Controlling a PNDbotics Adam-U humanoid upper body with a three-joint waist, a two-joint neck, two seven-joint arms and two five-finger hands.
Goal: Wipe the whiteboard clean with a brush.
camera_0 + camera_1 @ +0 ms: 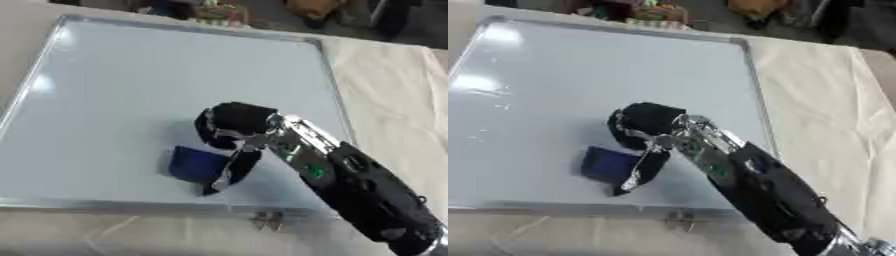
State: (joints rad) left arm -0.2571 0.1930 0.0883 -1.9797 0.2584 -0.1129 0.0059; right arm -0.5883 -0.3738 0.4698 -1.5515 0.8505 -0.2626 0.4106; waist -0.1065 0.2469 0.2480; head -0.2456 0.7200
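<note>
A large whiteboard [131, 80] with a silver frame lies flat on the table and looks blank. Near its front edge sits a dark blue brush [194, 164], a small block. My right hand [234, 125] comes in from the lower right over the board. Its fingers curl down beside the brush, and one long finger lies against the brush's right side. The right end of the brush under the hand is hidden. My left hand shows in neither view.
A cream cloth [389, 95] covers the table to the right of the board. A small metal clip [268, 220] lies just past the board's front frame. Dark clutter [649, 12] stands beyond the far edge.
</note>
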